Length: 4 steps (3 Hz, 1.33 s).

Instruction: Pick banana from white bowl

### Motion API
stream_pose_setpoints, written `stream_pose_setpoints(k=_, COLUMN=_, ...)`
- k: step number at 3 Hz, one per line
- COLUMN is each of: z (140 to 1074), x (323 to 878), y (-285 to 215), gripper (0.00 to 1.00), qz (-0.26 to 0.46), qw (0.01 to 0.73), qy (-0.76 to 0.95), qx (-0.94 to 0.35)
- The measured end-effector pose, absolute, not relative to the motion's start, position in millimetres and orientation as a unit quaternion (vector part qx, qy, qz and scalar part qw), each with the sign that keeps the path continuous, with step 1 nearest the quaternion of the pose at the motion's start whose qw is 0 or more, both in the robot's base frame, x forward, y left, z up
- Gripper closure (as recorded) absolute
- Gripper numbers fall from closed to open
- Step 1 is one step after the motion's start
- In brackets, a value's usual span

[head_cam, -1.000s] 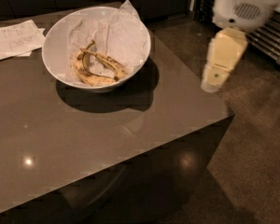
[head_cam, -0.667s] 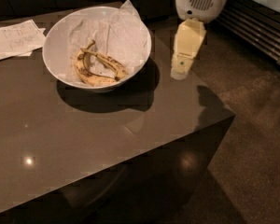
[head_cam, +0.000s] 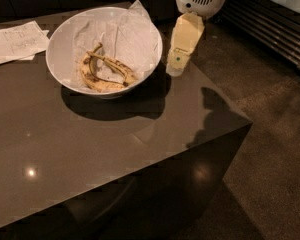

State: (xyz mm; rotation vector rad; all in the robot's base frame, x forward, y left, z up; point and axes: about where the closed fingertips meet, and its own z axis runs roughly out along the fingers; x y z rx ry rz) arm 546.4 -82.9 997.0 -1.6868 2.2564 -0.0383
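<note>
The white bowl (head_cam: pixel 57 71) stands on the dark table at the back left. In it lies one banana, an opened peel, on crumpled white paper. One slim overripe strip (head_cam: pixel 116 67), with dark streaks and a thin stem, lies across the middle. A plumper, strongly curved strip (head_cam: pixel 97 83) lies along the near side under it. My gripper (head_cam: pixel 174 70), cream-coloured and pointing down, hangs just right of the bowl's right rim, above the table top and outside the bowl. It holds nothing that I can see.
Flat white paper sheets (head_cam: pixel 17 41) lie on the table at the back left. The table's right edge and corner (head_cam: pixel 247 123) drop to a speckled floor. A dark slatted rack (head_cam: pixel 277 29) stands at the back right.
My gripper has moved left from beyond the table's right edge to just beside the bowl's right rim. The bowl and banana have not moved.
</note>
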Motion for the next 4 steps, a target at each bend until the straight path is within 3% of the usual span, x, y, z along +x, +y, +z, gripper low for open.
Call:
stream_pose_setpoints(k=1, z=998, x=566, y=-53, gripper=0.00, qz=0.014, qw=0.159, qy=0.785, qx=-0.599)
stream_pose_setpoints(k=2, z=1001, x=590, y=-19, gripper=0.17, qz=0.037, qw=0.163, qy=0.775, qx=-0.610)
stream_pose_setpoints(k=3, z=989, x=614, y=9, gripper=0.26, qz=0.056, qw=0.160, qy=0.768, qx=-0.617)
stream_pose_setpoints(k=4, z=970, x=633, y=28, gripper=0.26, qz=0.064, qw=0.147, qy=0.766, qx=-0.623)
